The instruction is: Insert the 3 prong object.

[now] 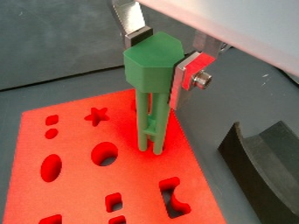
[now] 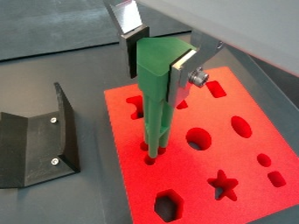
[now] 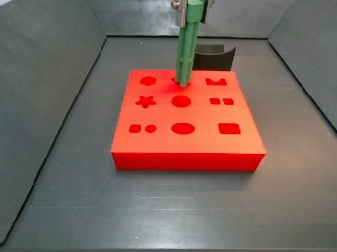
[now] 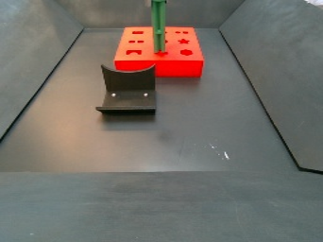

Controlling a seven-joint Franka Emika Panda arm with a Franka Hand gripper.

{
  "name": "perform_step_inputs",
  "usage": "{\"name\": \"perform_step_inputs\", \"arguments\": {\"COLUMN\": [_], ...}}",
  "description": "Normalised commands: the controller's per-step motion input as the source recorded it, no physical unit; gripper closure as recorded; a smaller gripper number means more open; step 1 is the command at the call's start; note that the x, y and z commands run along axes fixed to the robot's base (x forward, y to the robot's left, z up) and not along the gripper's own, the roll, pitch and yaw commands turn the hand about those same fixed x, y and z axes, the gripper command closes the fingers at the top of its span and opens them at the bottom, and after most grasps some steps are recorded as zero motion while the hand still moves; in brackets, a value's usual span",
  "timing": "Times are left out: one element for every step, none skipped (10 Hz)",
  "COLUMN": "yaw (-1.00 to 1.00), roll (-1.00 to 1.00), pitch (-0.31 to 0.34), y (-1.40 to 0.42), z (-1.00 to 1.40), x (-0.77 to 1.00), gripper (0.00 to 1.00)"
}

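The 3 prong object (image 1: 149, 96) is a long bright green peg of thin parallel rods. It stands upright between my fingers (image 1: 138, 37). My gripper (image 1: 163, 57) is shut on its thick top end, above the red block (image 1: 70, 175). In a wrist view (image 2: 158, 105) the prong tips reach the block's top (image 2: 233, 157) at small holes near its edge; how deep they sit I cannot tell. In both side views the peg (image 3: 188, 49) (image 4: 158, 28) rises from the red block (image 3: 184, 128) (image 4: 183, 57), with my gripper (image 3: 194, 8) at the frame's top.
The dark fixture (image 4: 127, 90) stands on the floor beside the red block; it also shows in the other views (image 1: 263, 162) (image 2: 41, 144) (image 3: 218, 57). The block has several other shaped holes, among them a star (image 3: 146, 100). Sloped grey walls (image 3: 66, 118) enclose the floor.
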Motion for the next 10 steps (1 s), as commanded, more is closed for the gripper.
{"name": "perform_step_inputs", "arguments": {"yaw": [-0.1, -0.06, 0.0, 0.0, 0.06, 0.07, 0.06, 0.01, 0.0, 0.0], "roll": [-0.11, -0.11, -0.08, -0.01, 0.0, 0.0, 0.0, 0.06, 0.08, 0.05], "pitch": [-0.049, -0.06, -0.064, -0.07, -0.024, -0.03, -0.034, 0.0, 0.0, 0.0], "y": [0.18, 0.14, 0.05, -0.02, 0.0, 0.0, 0.0, 0.0, 0.0, -0.08], "z": [0.0, 0.0, 0.0, -0.03, -0.12, -0.13, -0.14, -0.11, 0.0, 0.0], "x": [-0.29, -0.23, -0.14, 0.01, 0.35, 0.31, 0.23, 0.0, -0.13, 0.0], "gripper": [1.0, 1.0, 1.0, 1.0, 1.0, 1.0, 1.0, 1.0, 1.0, 1.0]}}
